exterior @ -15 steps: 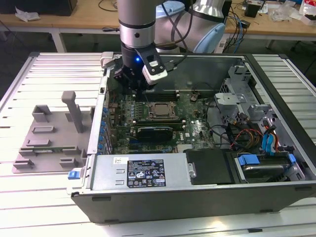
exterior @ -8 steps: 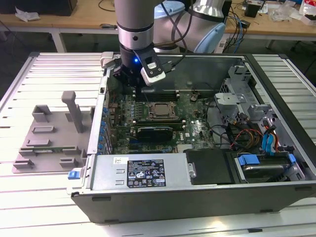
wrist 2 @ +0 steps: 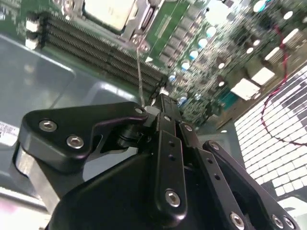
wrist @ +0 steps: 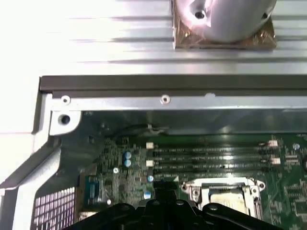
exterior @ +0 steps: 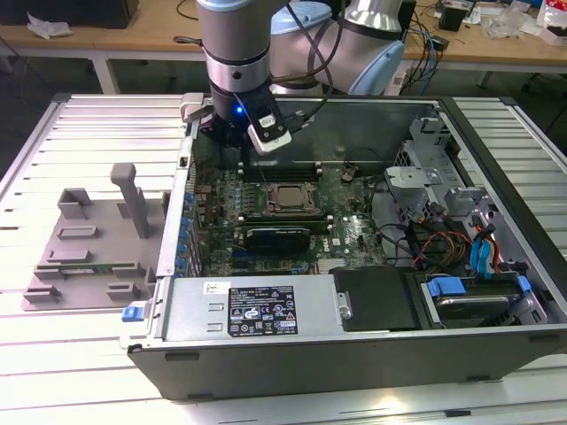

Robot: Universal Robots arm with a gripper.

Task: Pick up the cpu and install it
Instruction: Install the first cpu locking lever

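Big dark-grey sheet-metal computer case [exterior: 372, 367] sits open, with a green, bumpy motherboard [exterior: 354, 235] inside. The matte black gripper [wrist 2: 160, 99] looks pressed together on nothing, hanging near the socket. The flat, square, silver-topped cpu [exterior: 288, 199] already lies in that socket. My worry is that those hard fingertips dip and snag the thin wire lever [wrist 2: 139, 67] or scrape the board.

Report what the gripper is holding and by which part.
Not the cpu, which lies in its socket. The gripper sits by the socket's thin lever; it is shut on nothing.
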